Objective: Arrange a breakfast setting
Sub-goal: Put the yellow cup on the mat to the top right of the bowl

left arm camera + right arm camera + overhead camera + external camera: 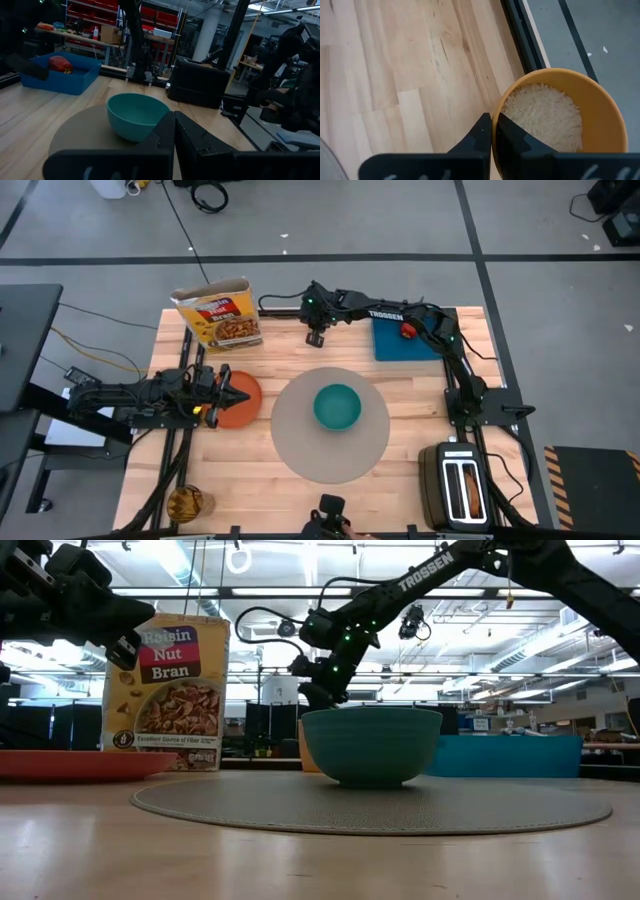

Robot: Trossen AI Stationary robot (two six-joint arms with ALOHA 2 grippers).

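Note:
A teal bowl (338, 406) stands in the middle of the round grey mat (330, 455). The orange plate (240, 412) lies on the table left of the mat. My left gripper (243, 394) is shut and hovers over the plate, pointing toward the bowl (137, 116). My right gripper (316, 337) is at the far edge, beyond the mat, shut on a small orange cup (560, 115) with pale grains in it. A red apple (408, 330) lies on the blue board (400, 345). A round jar with golden-brown contents stands at the near left corner. The spoon is out of view. My right gripper holds the cup by its rim (496, 107), one finger inside the cup and one outside. The fingers come from above, pointing down. The cup stays upright with its mouth up. I cannot tell whether its base is on the table.
A cereal box (220, 315) stands at the far left, next to the right gripper. A black toaster (460, 485) stands at the near right corner. Bare wood lies between the mat and the table's far edge.

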